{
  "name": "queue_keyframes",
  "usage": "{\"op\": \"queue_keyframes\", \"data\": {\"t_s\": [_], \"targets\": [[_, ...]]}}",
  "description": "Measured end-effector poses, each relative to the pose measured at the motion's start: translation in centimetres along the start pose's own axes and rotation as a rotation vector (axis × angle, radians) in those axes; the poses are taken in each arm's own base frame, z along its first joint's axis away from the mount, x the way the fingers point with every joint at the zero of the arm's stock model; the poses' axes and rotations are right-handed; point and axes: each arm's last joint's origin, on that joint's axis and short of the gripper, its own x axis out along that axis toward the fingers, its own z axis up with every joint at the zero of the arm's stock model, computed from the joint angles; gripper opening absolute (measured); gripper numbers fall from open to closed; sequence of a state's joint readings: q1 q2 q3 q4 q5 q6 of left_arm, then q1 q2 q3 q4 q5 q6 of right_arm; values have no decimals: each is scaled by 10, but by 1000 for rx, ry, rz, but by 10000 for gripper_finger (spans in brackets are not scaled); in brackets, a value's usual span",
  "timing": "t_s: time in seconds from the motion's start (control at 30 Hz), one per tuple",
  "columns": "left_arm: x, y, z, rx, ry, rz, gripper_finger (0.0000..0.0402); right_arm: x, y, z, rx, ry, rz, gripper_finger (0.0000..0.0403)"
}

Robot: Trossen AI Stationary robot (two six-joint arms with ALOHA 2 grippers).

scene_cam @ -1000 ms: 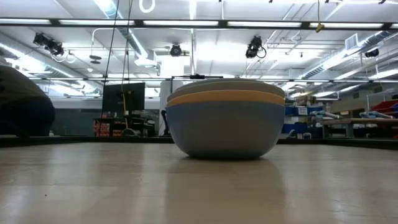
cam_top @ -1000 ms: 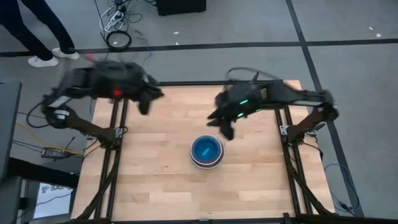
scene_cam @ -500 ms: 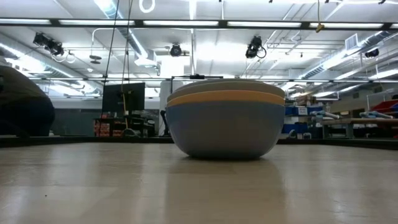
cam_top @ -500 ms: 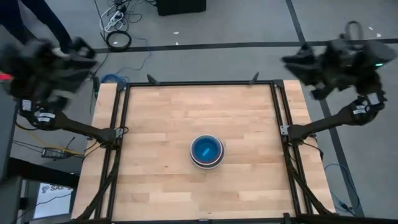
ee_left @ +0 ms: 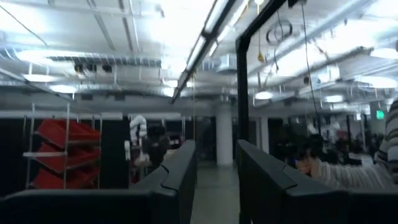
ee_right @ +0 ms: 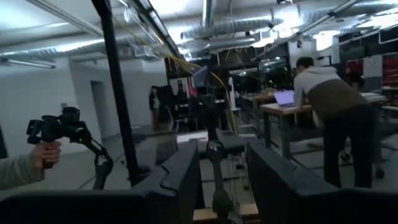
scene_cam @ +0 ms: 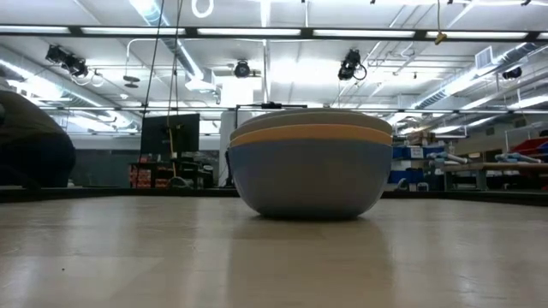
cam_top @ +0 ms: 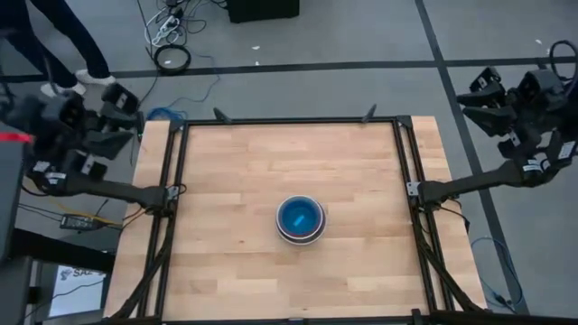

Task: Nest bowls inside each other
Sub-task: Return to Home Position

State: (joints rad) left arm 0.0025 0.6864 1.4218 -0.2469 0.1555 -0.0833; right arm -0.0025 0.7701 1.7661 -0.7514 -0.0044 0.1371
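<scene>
The bowls point(cam_top: 300, 219) stand nested in one stack at the middle of the wooden table, resting on the outermost grey bowl's base. From above, blue shows inside a white rim. In the low view the stack point(scene_cam: 310, 162) shows a grey wall, an orange band and a pale rim on top. My left gripper point(cam_top: 124, 106) is held beyond the table's left edge, open and empty; its fingers point(ee_left: 180, 180) point out into the room. My right gripper point(cam_top: 475, 93) is held beyond the right edge, also open and empty, its fingers point(ee_right: 180, 180) pointing into the room.
The black frame point(cam_top: 289, 120) runs around the tabletop. A person's legs and shoes point(cam_top: 63, 83) and cables point(cam_top: 172, 56) are on the floor beyond the far left corner. A hand with a hand-held device point(ee_right: 46, 149) and a person at a desk point(ee_right: 329, 106) show in the room.
Both arms have drawn back from over the table, the left one past the left edge and the right one, which was close to the bowls, past the right edge. Both rose and tipped their grippers up to face the room. The stack of bowls has stayed where it was.
</scene>
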Motion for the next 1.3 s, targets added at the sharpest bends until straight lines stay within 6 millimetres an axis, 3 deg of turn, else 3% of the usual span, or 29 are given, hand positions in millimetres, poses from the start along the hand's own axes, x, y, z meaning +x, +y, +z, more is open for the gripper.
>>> {"op": "queue_keyframes", "data": {"t_s": [0.27,0.37,0.6,0.83,0.9,1.1,1.3], "targets": [[-37,2,-89,-85,-120,7,122,-26,-4,-33,-8,-24,2,125],[-45,3,-110,-89,-156,6,122,-25,-8,-59,-8,-32,3,124],[-50,8,-177,-111,7,48,122,-17,-19,-136,20,-81,10,125],[-62,8,-228,-145,56,-36,122,-10,-30,-218,193,-114,14,124],[-66,9,-242,-200,51,-6,122,-9,-33,-233,244,-181,33,125],[-80,12,-278,-260,-24,26,122,-5,-37,-269,302,-250,59,125],[-91,11,-296,-257,-76,19,122,-7,-41,-285,414,-269,29,125]]}}
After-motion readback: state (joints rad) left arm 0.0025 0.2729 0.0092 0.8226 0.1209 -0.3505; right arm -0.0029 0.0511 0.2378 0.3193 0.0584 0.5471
